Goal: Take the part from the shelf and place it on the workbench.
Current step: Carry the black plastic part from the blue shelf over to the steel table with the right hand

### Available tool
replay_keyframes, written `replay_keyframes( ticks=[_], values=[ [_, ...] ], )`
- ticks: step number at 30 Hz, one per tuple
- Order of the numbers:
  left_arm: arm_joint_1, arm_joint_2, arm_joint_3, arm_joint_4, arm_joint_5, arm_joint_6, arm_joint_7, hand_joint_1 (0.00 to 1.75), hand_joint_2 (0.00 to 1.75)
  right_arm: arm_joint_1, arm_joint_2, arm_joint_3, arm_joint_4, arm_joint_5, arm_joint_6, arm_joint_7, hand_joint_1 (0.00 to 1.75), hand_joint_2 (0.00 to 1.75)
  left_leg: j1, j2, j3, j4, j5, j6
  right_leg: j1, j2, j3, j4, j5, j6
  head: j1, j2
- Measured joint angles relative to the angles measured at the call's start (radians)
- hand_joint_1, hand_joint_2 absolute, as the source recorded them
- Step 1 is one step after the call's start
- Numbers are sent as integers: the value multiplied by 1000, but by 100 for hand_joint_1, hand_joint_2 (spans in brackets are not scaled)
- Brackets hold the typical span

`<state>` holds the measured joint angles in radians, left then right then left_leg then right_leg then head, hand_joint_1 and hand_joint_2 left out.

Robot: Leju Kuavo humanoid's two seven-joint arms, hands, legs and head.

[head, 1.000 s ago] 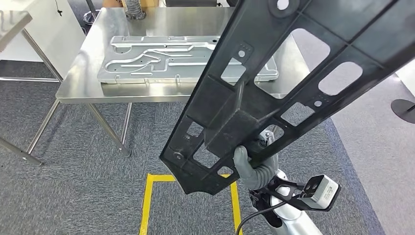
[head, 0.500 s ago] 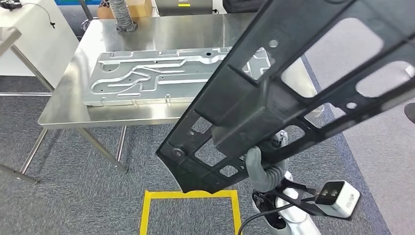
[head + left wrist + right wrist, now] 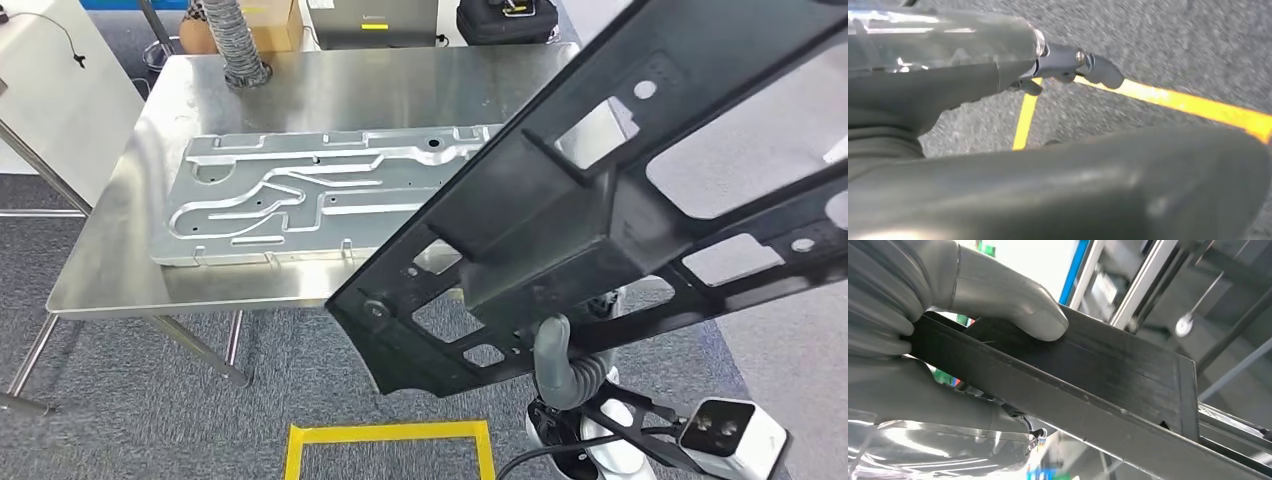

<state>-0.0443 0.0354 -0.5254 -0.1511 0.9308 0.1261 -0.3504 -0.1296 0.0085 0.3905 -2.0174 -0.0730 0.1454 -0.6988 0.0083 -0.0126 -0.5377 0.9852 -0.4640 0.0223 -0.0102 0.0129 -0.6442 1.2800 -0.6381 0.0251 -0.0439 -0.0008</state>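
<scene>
A long black plastic part (image 3: 620,200) with several cut-out windows slants across the head view, from low centre up to the top right. My right hand (image 3: 560,360) grips it from below near its lower end. In the right wrist view the thumb presses on the part's (image 3: 1108,375) flat black rib while the rest of the right hand (image 3: 948,300) wraps its edge. The steel workbench (image 3: 330,85) stands ahead and to the left, and the part's upper half hides its right end. My left hand (image 3: 998,100) hangs over the carpet, holding nothing, with a dark fingertip (image 3: 1100,72) stretched out.
A large stamped aluminium plate (image 3: 300,200) lies on the workbench and covers most of its front half. A ribbed hose (image 3: 235,40) stands over the table's back left corner; a cardboard box (image 3: 265,20) and a black bag (image 3: 505,20) sit behind the table. Yellow floor tape (image 3: 390,435) marks a square just below me.
The whole picture has shifted: the workbench now sits lower and larger in view, so the camera has moved toward it. The black part lies flatter and further right in my right hand.
</scene>
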Motion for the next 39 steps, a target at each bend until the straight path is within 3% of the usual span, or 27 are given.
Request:
replay_keyframes(
  ticks=[1, 2, 3, 5, 6, 7, 9, 11, 12, 14, 15, 16, 17, 19, 21, 23, 26, 28, 30, 31, 32, 34, 36, 37, 39],
  values=[
    [1, 0, 0, 0, 1, 0, -2, 0, 0, 6, 0, -2, -12, 20, -28, 0, 175, 175, 1, -1, 19, 0, -14, -2, -2, -1, -22, -6, -14, 2, 0, 0],
    [2, 0, 0, 0, 3, 0, -4, 0, 0, 12, 0, -3, -28, 55, -76, 0, 175, 175, 2, -3, 40, 0, -30, -4, -4, -1, -31, -38, -2, 4, 0, 0],
    [2, -1, 0, 0, 6, 2, -8, 0, 0, 18, -1, -3, -42, 106, -151, 0, 175, 175, 3, -5, 61, 0, -46, -8, -7, -3, -34, -90, 41, 6, 0, 0],
    [4, 0, 0, 2, 11, 6, -16, 0, 0, 24, -11, -1, -58, 244, -369, 7, 175, 175, 2, -7, 93, 6, -77, -17, -8, -6, -40, -192, 174, 1, 0, 0],
    [4, 0, 0, 2, 11, 8, -19, 0, 0, 16, -18, -1, -53, 317, -483, 25, 175, 175, 2, -8, 97, 9, -89, -23, -7, -5, -43, -217, 223, -7, 0, 0],
    [3, 0, -1, 3, 9, 9, -20, 0, 0, -5, -26, -6, -40, 394, -580, 59, 175, 175, 2, -7, 98, 11, -97, -30, -4, -3, -48, -225, 247, -16, 0, 0],
    [-6, 0, -5, 3, 2, 10, -19, 0, 0, -90, -37, -33, 20, 561, -701, 160, 175, 175, 3, -4, 89, 26, -97, -43, -2, 7, -47, -225, 244, -31, -1, 0],
    [-17, -1, -12, 2, -3, 10, -17, 0, 0, -212, -47, -72, 126, 768, -725, 274, 175, 175, 4, 0, 51, 99, -87, -52, -5, 11, -33, -237, 238, -40, -1, 0],
    [-22, -1, -16, 2, -3, 9, -17, 0, 0, -278, -52, -87, 193, 878, -713, 333, 175, 175, 4, 1, 15, 158, -97, -55, -6, 11, -24, -242, 234, -44, -1, 0],
    [-28, -2, -24, 2, -4, 8, -17, 0, 0, -405, -63, -97, 337, 1095, -666, 454, 175, 175, 5, 3, -71, 275, -144, -59, -4, 10, -12, -245, 227, -51, -1, 0],
    [-28, -2, -27, 2, -5, 7, -18, 0, 0, -463, -66, -96, 411, 1195, -635, 513, 175, 175, 4, 3, -107, 310, -161, -58, -1, 11, -7, -245, 222, -53, -1, 0],
    [-29, -2, -29, 2, -6, 5, -19, 0, 0, -514, -67, -91, 485, 1286, -600, 565, 175, 175, 4, 3, -131, 318, -158, -56, 1, 10, -1, -244, 218, -54, -1, 0],
    [-28, -2, -33, 2, -9, 3, -20, 0, 0, -565, -68, -83, 561, 1371, -562, 610, 175, 175, 3, 3, -139, 294, -132, -51, 5, 10, 5, -244, 214, -55, -1, 0],
    [-27, 0, -41, 2, -14, -2, -23, 0, 0, -663, -66, -47, 705, 1498, -500, 662, 175, 175, -5, 5, -114, 169, -31, -32, 10, 8, 17, -245, 207, -56, -1, 0],
    [-29, 4, -50, 2, -17, -2, -24, 0, 0, -743, -59, 3, 840, 1580, -479, 685, 175, 175, -14, 8, -84, 63, 27, -16, 13, 7, 21, -248, 205, -52, -1, 0],
    [-33, 6, -54, 2, -19, -1, -24, 0, 0, -783, -48, 45, 940, 1610, -485, 698, 175, 175, -18, 7, -76, 34, 33, -10, 12, 3, 20, -252, 206, -43, -1, 0],
    [-33, 5, -60, 1, -18, -1, -24, 0, 0, -824, -31, 86, 1044, 1623, -476, 688, 175, 175, -9, 4, -66, 13, 47, -4, 15, -4, 13, -236, 189, -27, -1, 0],
    [-32, 5, -66, 1, -16, 0, -24, 0, 0, -863, -18, 123, 1120, 1631, -456, 655, 175, 175, -5, 5, -60, 4, 50, 0, 11, -7, -31, -145, 140, -16, 0, 0],
    [-34, 5, -70, 1, -13, 2, -24, 0, 0, -884, 7, 170, 1212, 1634, -447, 612, 175, 175, -3, 7, -58, 4, 47, 1, 4, -7, -103, -6, 87, -8, 0, 0],
    [-35, 5, -71, 1, -12, 2, -26, 0, 0, -884, 22, 192, 1256, 1629, -448, 590, 175, 175, -1, 7, -56, 5, 45, -1, 0, -7, -127, 36, 80, -4, 0, 0],
    [-35, 5, -72, 1, -11, 1, -29, 0, 0, -881, 38, 212, 1297, 1619, -451, 565, 175, 175, 1, 7, -54, 6, 42, -3, -4, -8, -134, 41, 93, 0, 0, 0],
    [-35, 5, -75, 1, -12, -5, -42, 0, 0, -875, 64, 237, 1365, 1572, -460, 505, 175, 175, 7, 4, -51, 15, 32, -10, -12, -10, -89, -67, 167, 7, 0, 0],
    [-34, 5, -78, 1, -13, -16, -58, 0, 0, -873, 85, 251, 1426, 1505, -471, 436, 175, 175, 8, 0, -53, 32, 17, -23, -14, -11, -31, -191, 213, 6, -1, 0],
    [-34, 5, -79, 1, -14, -20, -66, 0, 0, -869, 93, 257, 1453, 1475, -473, 406, 175, 175, 8, -1, -54, 38, 12, -29, -12, -11, -17, -222, 218, 1, -1, 0],
    [-32, 5, -83, 1, -15, -25, -81, 0, 0, -856, 104, 264, 1500, 1423, -454, 357, 175, 175, 8, -3, -54, 41, 8, -41, -7, -9, -13, -231, 210, -15, -1, 0]
  ],
)
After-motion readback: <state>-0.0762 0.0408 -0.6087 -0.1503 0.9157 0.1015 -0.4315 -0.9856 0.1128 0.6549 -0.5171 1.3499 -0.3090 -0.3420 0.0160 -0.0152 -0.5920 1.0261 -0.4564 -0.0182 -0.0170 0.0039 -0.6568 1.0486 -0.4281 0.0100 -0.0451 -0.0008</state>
